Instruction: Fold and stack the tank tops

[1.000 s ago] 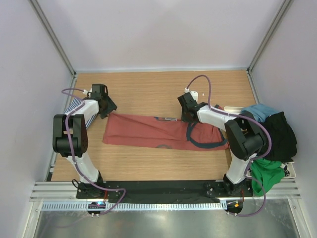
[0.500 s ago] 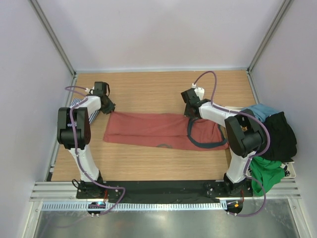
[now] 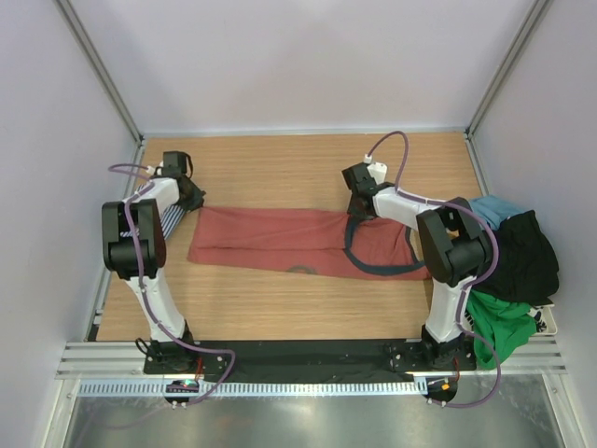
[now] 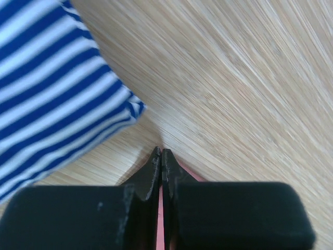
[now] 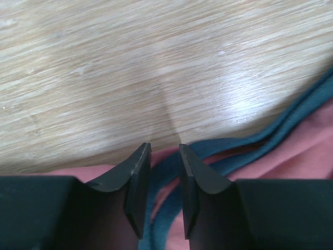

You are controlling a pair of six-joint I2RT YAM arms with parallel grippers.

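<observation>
Since a second ago the left claw (image 3: 193, 202) has slid outward to the left and pressed shut, drawing the rust-red tank top (image 3: 280, 241) slightly along, while the right claw (image 3: 355, 215) has gone from shut to slightly spread. From above, we see the rust-red tank top lying as a long flat band across the middle of the desk (image 3: 270, 168), the left claw at its far left corner and the right claw at its far edge by the straps. The striped tank top (image 3: 171, 218) lies at the desk's left edge, partly under the left arm. Through the left wrist we find the fingers pressed together, pinching a sliver of red cloth, the striped tank top just beside them. Through the right wrist the fingers stand apart over the dark trim (image 5: 270, 133), which runs between them
</observation>
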